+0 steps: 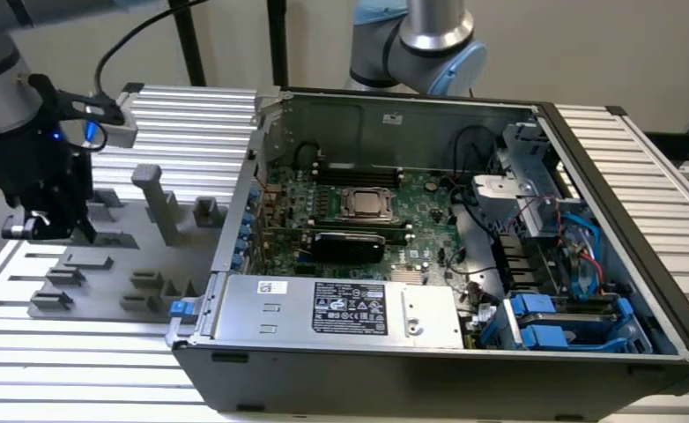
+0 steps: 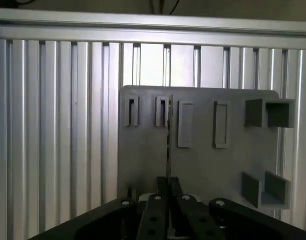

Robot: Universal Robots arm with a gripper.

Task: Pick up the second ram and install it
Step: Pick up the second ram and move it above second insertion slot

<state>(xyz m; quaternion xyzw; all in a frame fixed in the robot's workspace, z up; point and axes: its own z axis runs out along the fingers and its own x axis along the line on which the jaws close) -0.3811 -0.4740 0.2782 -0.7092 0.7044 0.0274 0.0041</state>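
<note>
In the exterior view, the gripper (image 1: 77, 226) hangs from the dark arm over the grey fixture plate (image 1: 127, 257), above the plate's edge farthest from the computer case (image 1: 439, 379). Its black fingers point down at the plate, near a row of low grey blocks (image 1: 62, 275). A tall grey post (image 1: 157, 204) stands on the same plate, between the gripper and the case. From this side I cannot tell what sits between the fingers. The case lies open just beside the plate, on the exterior view's right. Inside it are the green motherboard (image 1: 421, 196) and a black card (image 1: 344, 243) lying across the board. The plate and the case both rest on a ribbed aluminium table (image 1: 192, 123).

In the wrist view, the gripper (image 2: 167, 183) is closed narrow on the second ram (image 2: 167, 145). The stick is seen edge-on as a thin dark line running straight out from between the fingertips (image 2: 157, 200) toward the fixture plate (image 2: 202, 165). Its far end lines up with the rim of one narrow slot (image 2: 162, 111) in the plate, within a row of similar slots. I cannot tell whether that end touches the plate or hangs clear of it. Two open-sided grey blocks (image 2: 270, 114) stand on the plate away from the slots. The ribbed table (image 2: 53, 130) runs all round the plate.
</note>
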